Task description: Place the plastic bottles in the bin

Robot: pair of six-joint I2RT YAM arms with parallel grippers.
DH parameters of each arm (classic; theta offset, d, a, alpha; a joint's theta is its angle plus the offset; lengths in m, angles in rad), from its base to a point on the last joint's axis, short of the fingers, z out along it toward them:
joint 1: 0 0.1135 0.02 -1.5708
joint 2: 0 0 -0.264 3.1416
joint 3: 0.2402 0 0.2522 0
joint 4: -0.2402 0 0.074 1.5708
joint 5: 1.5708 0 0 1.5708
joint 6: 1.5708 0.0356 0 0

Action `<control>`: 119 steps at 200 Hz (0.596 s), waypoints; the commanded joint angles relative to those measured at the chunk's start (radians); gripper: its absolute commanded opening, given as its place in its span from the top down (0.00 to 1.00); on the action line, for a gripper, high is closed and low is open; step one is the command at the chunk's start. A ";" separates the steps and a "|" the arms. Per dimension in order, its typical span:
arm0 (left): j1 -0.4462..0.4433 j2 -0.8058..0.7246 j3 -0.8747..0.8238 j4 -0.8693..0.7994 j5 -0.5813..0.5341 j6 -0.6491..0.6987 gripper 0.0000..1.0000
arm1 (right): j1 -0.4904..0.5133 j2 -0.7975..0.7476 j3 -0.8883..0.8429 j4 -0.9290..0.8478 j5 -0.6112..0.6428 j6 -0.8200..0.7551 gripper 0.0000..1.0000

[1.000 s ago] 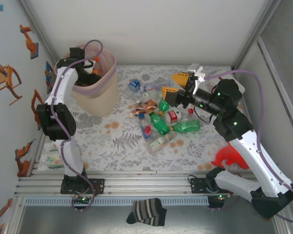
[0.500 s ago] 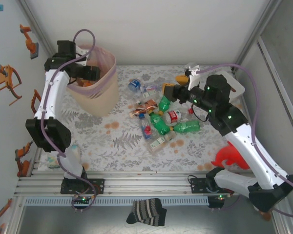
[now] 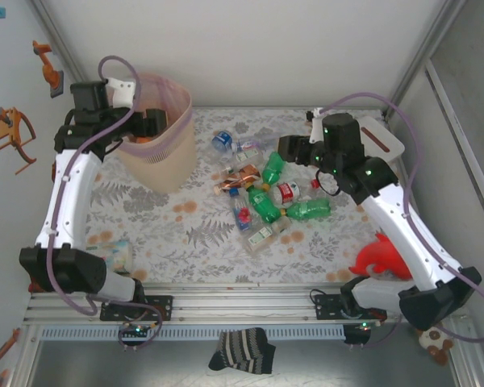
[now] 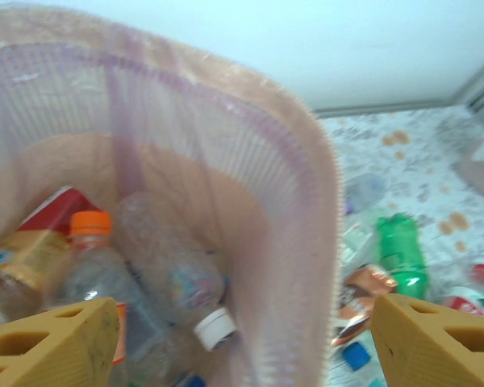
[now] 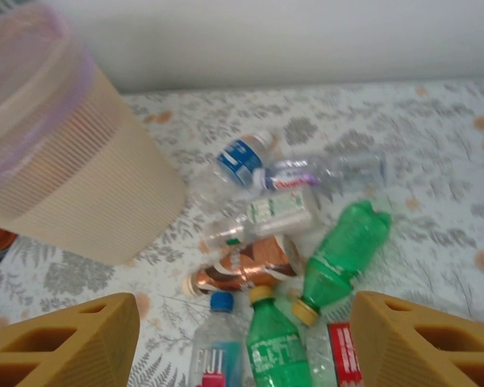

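Several plastic bottles (image 3: 266,193) lie in a heap on the flowered mat: green ones (image 5: 347,250), a copper-labelled one (image 5: 246,266), a Fiji bottle (image 5: 218,355) and a blue-labelled one (image 5: 240,160). The pale pink bin (image 3: 161,161) stands at the back left. Inside the bin (image 4: 282,242) lie an orange-capped bottle (image 4: 93,266) and a clear white-capped bottle (image 4: 177,274). My left gripper (image 3: 149,121) hangs over the bin's rim, open and holding nothing (image 4: 242,347). My right gripper (image 3: 286,149) hovers open above the heap (image 5: 246,347), clear of every bottle.
A white box (image 3: 379,137) sits at the back right behind the right arm. A red toy (image 3: 379,258) lies at the front right. A striped sock (image 3: 244,348) hangs off the front rail. A small packet (image 3: 117,254) lies by the left arm's base.
The left arm has drawn back and up from inside the bin to its rim. The right arm has swung left and tipped down over the heap.
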 commanded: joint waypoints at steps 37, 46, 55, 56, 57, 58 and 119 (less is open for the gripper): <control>0.003 -0.144 -0.181 0.286 0.200 -0.166 0.19 | -0.031 0.058 -0.060 -0.206 0.272 0.538 0.26; 0.003 -0.151 -0.188 0.295 0.205 -0.167 0.19 | -0.033 0.066 -0.089 -0.239 0.288 0.676 0.28; 0.003 -0.154 -0.190 0.302 0.211 -0.171 0.19 | -0.036 0.078 -0.113 -0.264 0.279 0.783 0.30; 0.003 -0.154 -0.191 0.303 0.212 -0.171 0.19 | -0.036 0.079 -0.116 -0.267 0.276 0.792 0.30; 0.003 -0.154 -0.191 0.304 0.213 -0.172 0.19 | -0.036 0.081 -0.118 -0.268 0.274 0.801 0.31; 0.003 -0.155 -0.191 0.305 0.214 -0.172 0.19 | -0.036 0.083 -0.121 -0.270 0.272 0.809 0.31; 0.003 -0.169 -0.205 0.334 0.251 -0.170 0.19 | -0.054 0.130 -0.272 -0.307 0.203 1.169 0.38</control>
